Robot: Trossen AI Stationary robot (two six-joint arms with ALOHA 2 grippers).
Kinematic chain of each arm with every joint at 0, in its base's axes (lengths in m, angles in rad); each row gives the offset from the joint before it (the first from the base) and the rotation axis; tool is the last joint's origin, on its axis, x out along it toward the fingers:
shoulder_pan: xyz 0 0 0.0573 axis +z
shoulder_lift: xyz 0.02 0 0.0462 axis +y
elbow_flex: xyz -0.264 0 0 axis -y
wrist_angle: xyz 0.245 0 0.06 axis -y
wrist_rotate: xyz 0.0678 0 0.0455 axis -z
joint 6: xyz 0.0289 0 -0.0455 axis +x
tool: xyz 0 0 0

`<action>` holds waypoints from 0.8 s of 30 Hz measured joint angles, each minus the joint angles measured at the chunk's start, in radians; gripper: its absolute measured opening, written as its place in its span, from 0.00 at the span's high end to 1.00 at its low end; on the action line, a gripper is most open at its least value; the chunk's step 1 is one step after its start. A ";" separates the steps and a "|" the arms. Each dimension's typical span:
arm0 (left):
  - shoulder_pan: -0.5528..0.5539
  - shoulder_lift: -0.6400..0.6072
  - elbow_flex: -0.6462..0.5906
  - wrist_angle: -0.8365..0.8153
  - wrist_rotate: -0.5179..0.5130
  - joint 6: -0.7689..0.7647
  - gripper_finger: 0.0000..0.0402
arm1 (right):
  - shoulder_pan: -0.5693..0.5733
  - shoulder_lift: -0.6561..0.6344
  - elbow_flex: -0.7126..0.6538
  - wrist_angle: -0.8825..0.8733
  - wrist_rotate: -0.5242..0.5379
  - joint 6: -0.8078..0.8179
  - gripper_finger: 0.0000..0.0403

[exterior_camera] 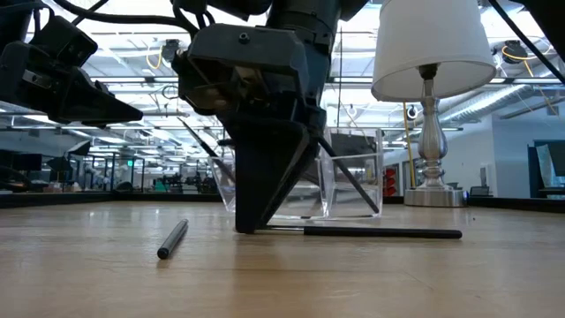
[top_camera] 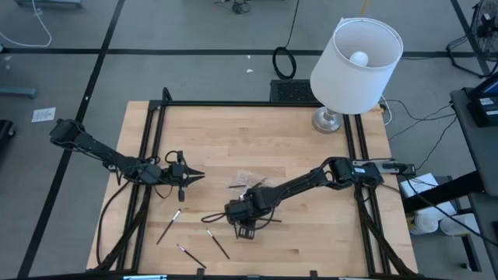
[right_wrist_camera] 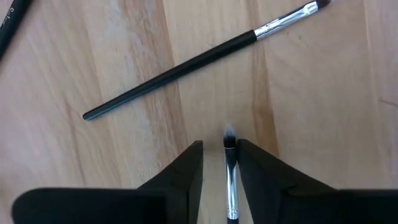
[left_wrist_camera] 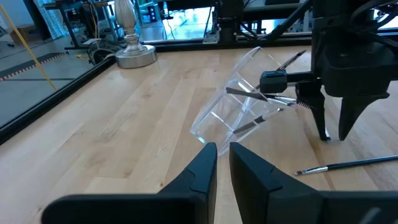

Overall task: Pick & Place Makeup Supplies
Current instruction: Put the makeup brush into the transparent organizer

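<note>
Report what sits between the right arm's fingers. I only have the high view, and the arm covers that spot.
Observer: The right wrist view shows a thin brush between the right arm's fingers, with a gap on either side.
Operator: Say whether those fingers reach the table.
Observer: In the low view, their tips appear to touch the tabletop.
Operator: Describe whatever stands behind them.
Observer: The left wrist view shows a clear tray with several sticks inside.
</note>
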 joint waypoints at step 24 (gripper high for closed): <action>0.000 0.000 0.000 -0.001 0.000 0.000 0.87 | -0.012 -0.077 -0.001 -0.032 0.059 0.008 0.76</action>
